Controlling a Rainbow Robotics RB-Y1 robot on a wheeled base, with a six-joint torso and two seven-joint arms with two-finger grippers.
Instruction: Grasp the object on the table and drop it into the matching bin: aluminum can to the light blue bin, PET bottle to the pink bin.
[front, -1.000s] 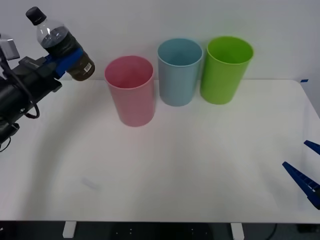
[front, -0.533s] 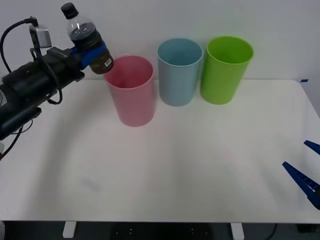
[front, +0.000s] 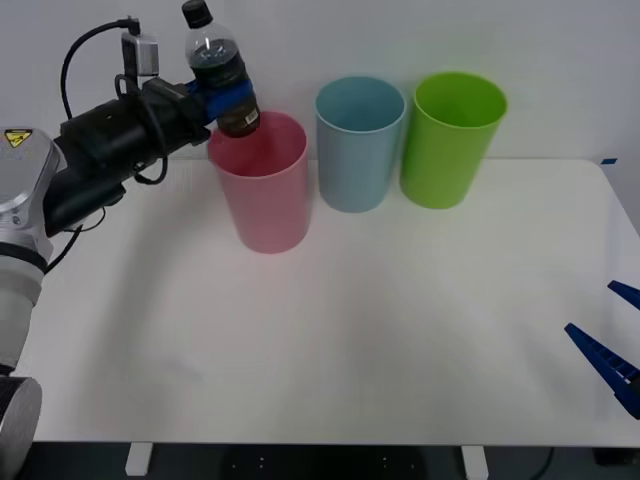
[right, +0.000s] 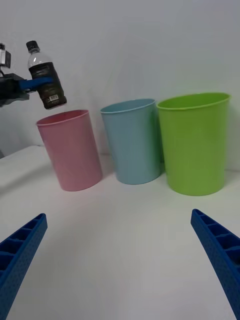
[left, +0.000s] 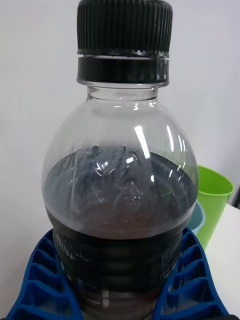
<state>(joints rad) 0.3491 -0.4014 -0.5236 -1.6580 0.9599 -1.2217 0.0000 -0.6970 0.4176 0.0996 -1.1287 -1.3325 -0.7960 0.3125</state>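
Table (front: 400, 330): white, holds three bins in a row near the far edge. Pink bin (front: 261, 182) on the left and a bit forward, blue bin (front: 356, 144) in the middle, green bin (front: 450, 139) on the right. Blue and green stand just beside each other; pink is just apart from blue. All three upright, mouths open.

Left arm (front: 90, 165) reaches in from the left, above table level. Left gripper (front: 226, 100) is clamped around the bottle (front: 221, 72) at its dark lower half, blue fingers (left: 40, 280) hugging both sides of the label. The bottle is in the air, roughly upright with the cap leaning slightly left, its base over the pink bin's near-left rim, above the rim and not inside.

Right gripper (front: 612, 340) hangs well above table level at the table's right edge, well apart from the bins, fingers (right: 220, 255) spread wide, nothing between them.

Bottle cap (left: 125, 27): black, ribbed, screwed on.
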